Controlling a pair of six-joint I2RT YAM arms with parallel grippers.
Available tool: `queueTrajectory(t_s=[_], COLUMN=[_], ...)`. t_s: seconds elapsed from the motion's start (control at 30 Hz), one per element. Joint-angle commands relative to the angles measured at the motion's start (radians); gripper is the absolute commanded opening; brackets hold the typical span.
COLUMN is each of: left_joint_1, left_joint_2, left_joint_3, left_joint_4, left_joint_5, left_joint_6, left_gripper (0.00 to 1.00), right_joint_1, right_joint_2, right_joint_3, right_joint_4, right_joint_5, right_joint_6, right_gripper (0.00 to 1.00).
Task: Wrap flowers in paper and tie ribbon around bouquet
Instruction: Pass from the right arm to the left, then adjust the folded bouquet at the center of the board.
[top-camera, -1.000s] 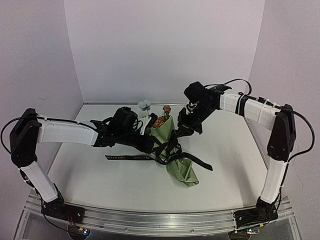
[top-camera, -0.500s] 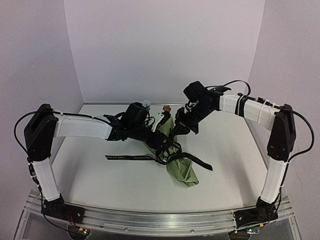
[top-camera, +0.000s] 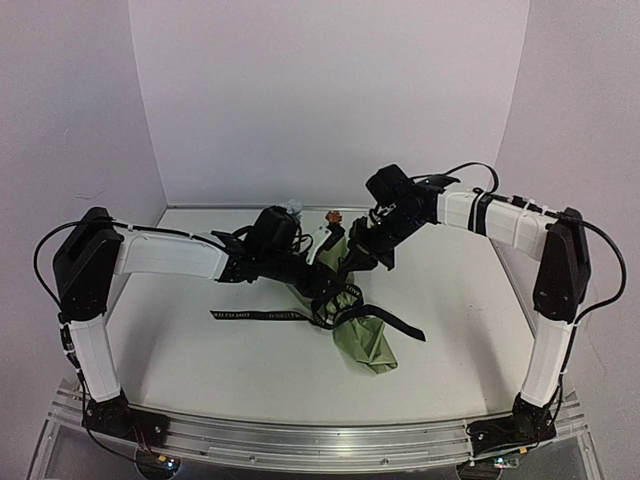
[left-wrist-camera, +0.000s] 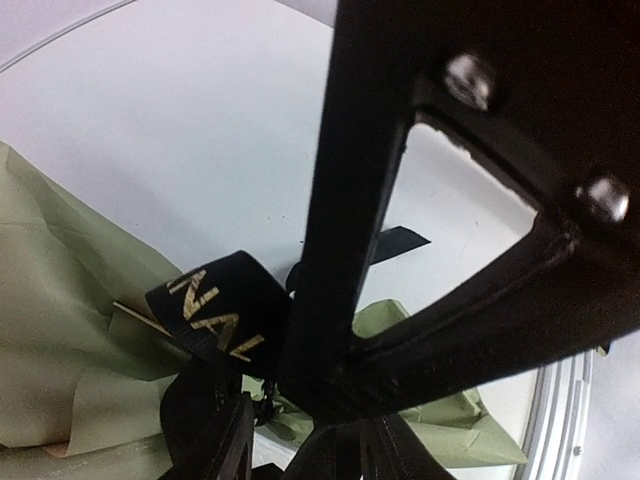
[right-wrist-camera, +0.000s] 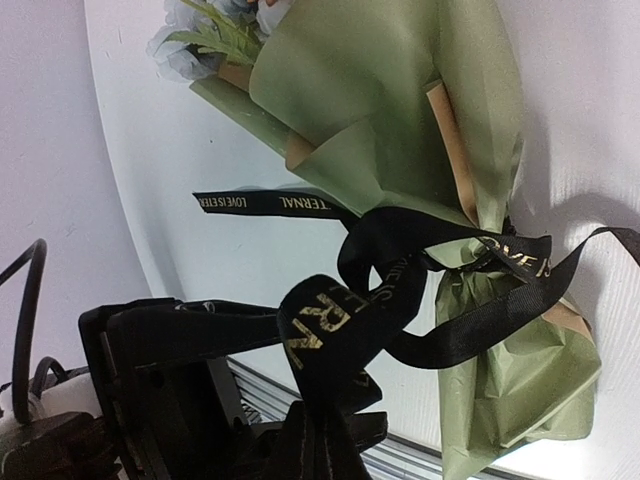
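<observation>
i see bouquet (right-wrist-camera: 400, 120) lying on table (top-camera: 200, 360), ribbon (right-wrist-camera: 270, 203) looped round its waist. right gripper (right-wrist-camera: 320, 435) clenched on ribbon loop. left gripper (top-camera: 330, 295) at knot; can't tell its grip.

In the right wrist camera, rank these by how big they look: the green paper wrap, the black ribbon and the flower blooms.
Largest: the olive-green paper cone.
Next: the black ribbon with pale lettering. Its loop sits close to the camera, so it looks bigger than it is.
Smallest: the pale blue blooms, partly cut off by the frame's edge.
</observation>
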Motion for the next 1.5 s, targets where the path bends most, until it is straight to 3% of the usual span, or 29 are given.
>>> queueTrajectory(t_s=[0.0, 0.1, 0.17, 0.37, 0.5, 0.67, 0.77, 0.97, 1.27, 1.47], left_joint_1=[0.006, 0.013, 0.021, 0.069, 0.101, 0.111, 0.123, 0.138, 0.140, 0.140], left_joint_2=[0.022, 0.028, 0.024, -0.013, -0.024, -0.005, -0.002, -0.005, -0.025, -0.076], left_joint_3=[0.058, 0.060, 0.048, -0.027, -0.051, -0.030, -0.018, -0.003, -0.018, -0.066], left_joint_4=[0.047, 0.054, 0.068, 0.136, 0.155, 0.130, 0.116, 0.072, 0.033, 0.017], left_joint_5=[0.039, 0.038, 0.034, -0.031, 0.028, 0.119, 0.146, 0.170, 0.186, 0.196], left_joint_6=[0.012, -0.006, -0.024, -0.141, -0.186, -0.192, -0.207, -0.209, -0.204, -0.207], left_gripper=[0.27, 0.08, 0.01, 0.00, 0.00, 0.00, 0.00, 0.00, 0.00, 0.00], right_joint_1=[-0.002, -0.002, -0.003, -0.003, 0.004, 0.053, 0.076, 0.123, 0.256, 0.347], right_joint_2=[0.014, -0.005, -0.034, -0.192, -0.278, -0.307, -0.266, -0.219, -0.188, -0.213], right_joint_3=[-0.003, -0.022, -0.053, -0.244, -0.384, -0.482, -0.485, -0.535, -0.659, -0.721], right_joint_4=[0.015, 0.018, 0.022, 0.117, 0.271, 0.346, 0.338, 0.343, 0.477, 0.580], right_joint_5=[-0.020, -0.012, 0.014, 0.135, 0.138, 0.191, 0.268, 0.356, 0.488, 0.542], right_joint_6=[-0.013, -0.047, -0.089, -0.287, -0.432, -0.677, -0.741, -0.660, -0.479, -0.318], right_gripper=[0.00, 0.05, 0.10, 0.33, 0.51, 0.61, 0.61, 0.54, 0.40, 0.38])
